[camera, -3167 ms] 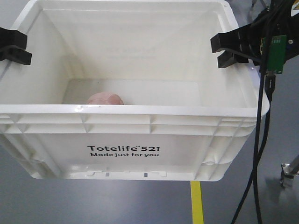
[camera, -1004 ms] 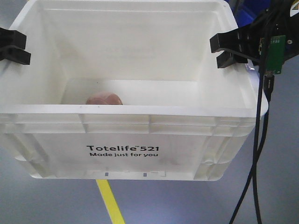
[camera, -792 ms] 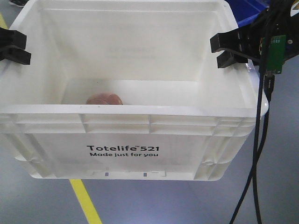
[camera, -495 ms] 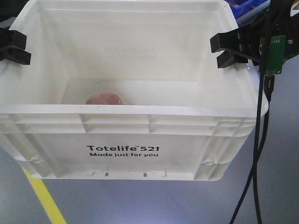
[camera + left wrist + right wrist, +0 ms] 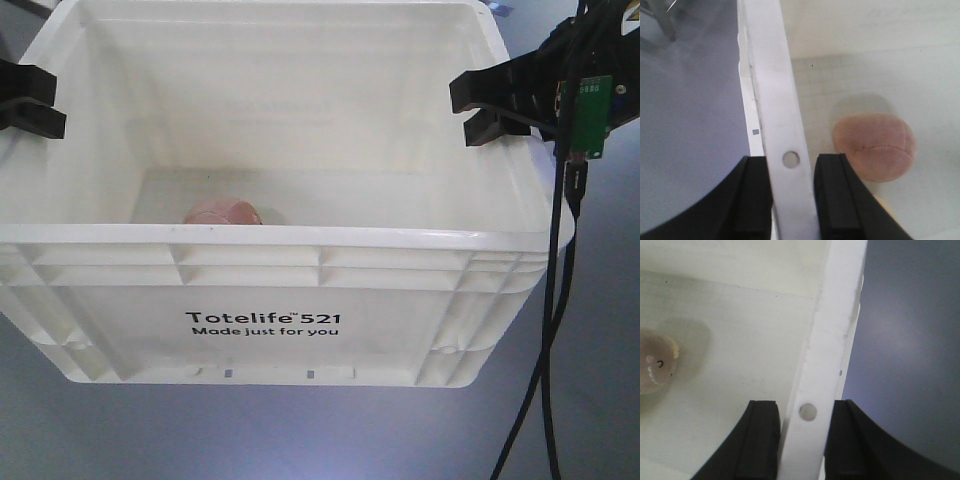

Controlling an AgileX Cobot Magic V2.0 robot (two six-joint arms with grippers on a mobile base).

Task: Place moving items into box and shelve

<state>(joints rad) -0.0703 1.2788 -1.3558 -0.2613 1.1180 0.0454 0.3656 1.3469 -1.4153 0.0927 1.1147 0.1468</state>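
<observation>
The box (image 5: pixel 320 237), a big white crate printed "Totelife 521", hangs above the grey floor, held by both side rims. My left gripper (image 5: pixel 30 105) is shut on the left rim (image 5: pixel 772 90), one finger outside the wall and one inside. My right gripper (image 5: pixel 490 105) is shut on the right rim (image 5: pixel 837 315) the same way. In the wrist views the left gripper (image 5: pixel 792 165) and right gripper (image 5: pixel 802 412) each straddle a small hole in the rim. One moving item, a brownish-pink lump (image 5: pixel 223 212), rests on the crate floor, left of centre, and shows in both wrist views (image 5: pixel 875 147) (image 5: pixel 655 367).
Black cables (image 5: pixel 560 300) and a green circuit board (image 5: pixel 587 115) hang by the right arm beside the crate. Plain grey floor (image 5: pixel 300 440) lies under and around it. A metal leg (image 5: pixel 665 20) shows at the top left of the left wrist view.
The floor has slid under the crate: the yellow line drifted left and out of view, and the blue bins at the top right are gone. Both grips and the lump stay as they were.
</observation>
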